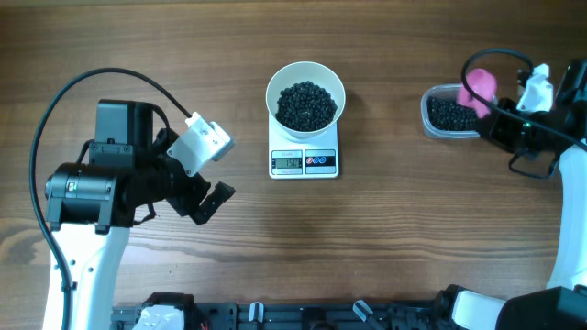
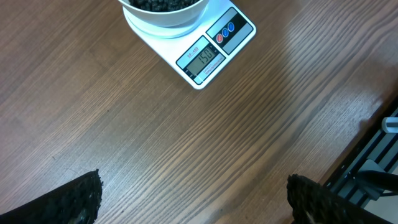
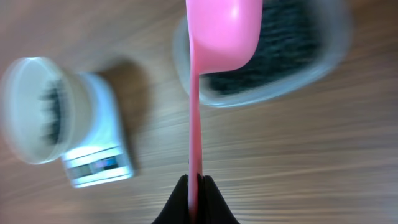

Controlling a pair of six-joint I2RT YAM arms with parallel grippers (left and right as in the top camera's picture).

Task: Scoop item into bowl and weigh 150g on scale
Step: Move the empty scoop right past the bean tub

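The white bowl [image 1: 274, 92] stands on the scale [image 1: 304, 162] with a dark heap of the item [image 1: 306, 104] inside. In the left wrist view the scale [image 2: 233, 28] shows 150 on its display. My left gripper [image 1: 204, 203] hangs open over bare wood to the left of the scale, its fingers [image 2: 84, 196] wide apart. At the far right my right gripper [image 3: 196, 182] is shut on the handle of a pink scoop [image 3: 221, 31]. The scoop's cup is over a clear tub [image 1: 427, 110] that holds more of the item [image 1: 449, 113].
The tub [image 3: 333, 50] sits near the table's right side, with the right arm's body just beyond it. The table's front edge and a black rail [image 2: 373, 162] lie close to the left gripper [image 2: 194, 180]. Bare wood spreads between scale and tub.
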